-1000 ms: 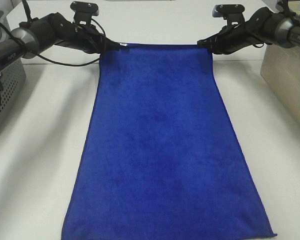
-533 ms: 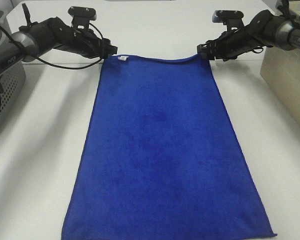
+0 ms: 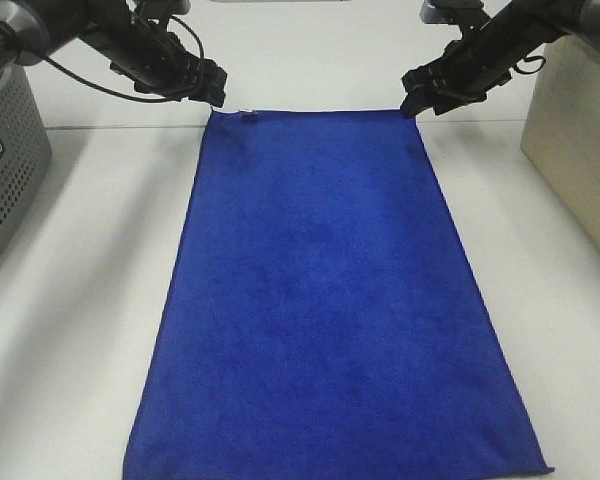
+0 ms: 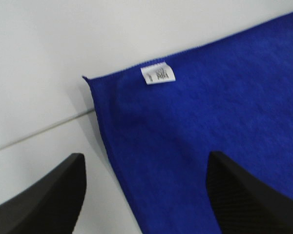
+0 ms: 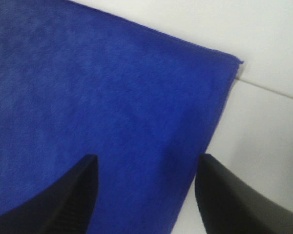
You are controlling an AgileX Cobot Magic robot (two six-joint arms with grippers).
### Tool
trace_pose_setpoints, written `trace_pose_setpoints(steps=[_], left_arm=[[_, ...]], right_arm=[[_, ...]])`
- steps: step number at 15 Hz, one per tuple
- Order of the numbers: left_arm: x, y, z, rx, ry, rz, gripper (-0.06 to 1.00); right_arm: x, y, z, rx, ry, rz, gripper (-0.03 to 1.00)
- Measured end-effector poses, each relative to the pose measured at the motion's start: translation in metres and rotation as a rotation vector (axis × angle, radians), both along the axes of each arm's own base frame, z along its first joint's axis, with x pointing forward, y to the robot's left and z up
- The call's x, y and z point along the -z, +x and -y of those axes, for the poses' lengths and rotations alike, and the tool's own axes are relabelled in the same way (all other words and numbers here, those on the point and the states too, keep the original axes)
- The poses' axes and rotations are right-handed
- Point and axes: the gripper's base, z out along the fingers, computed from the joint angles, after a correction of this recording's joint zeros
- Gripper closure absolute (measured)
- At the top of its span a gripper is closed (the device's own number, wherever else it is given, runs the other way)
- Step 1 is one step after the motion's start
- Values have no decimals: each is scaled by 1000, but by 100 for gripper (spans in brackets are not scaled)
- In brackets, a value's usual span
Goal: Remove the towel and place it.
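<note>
**Blue towel flat on the white table, both grippers parted above its far corners**

The white table (image 3: 70, 300) is matte and bare around the cloth, with a thin seam line crossing it near the towel's far edge. Beside the left arm stands a grey perforated bin (image 3: 5, 160); its inside cannot be seen. Beside the right arm sits a beige box (image 3: 572, 150), its contents also out of sight.

The towel (image 3: 320, 300) lies spread flat, lengthwise away from the camera, its small white tag (image 4: 157, 74) at the far corner under the left arm.

The left gripper (image 3: 208, 88) hangs just above that tagged corner, fingers (image 4: 49, 195) spread wide with nothing between them; one finger is over the table, the other over the cloth. The right gripper (image 3: 418, 98) hangs just above the other far corner, likewise wide apart and empty, the towel's edge running between its fingers (image 5: 58, 200).
</note>
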Motion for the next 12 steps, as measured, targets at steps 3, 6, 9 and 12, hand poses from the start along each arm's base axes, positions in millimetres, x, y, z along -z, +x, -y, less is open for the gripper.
trace_pose_setpoints(steps=[3,6,9,12], left_arm=[[-39,-24,-7,-18,56,-171,26],[-99,-44,-14,-43,75,-142,18],[-160,-60,-36,-152,114,-27,17],[-215,-83,-102,-334,117,54,17]], right_arm=[[-52,-27,-1,-28,17,-133,37],[-122,-51,6,100,13,-104,24],[-198,-82,22,239,-75,40,21],[-245,-125,62,398,-109,97,21]])
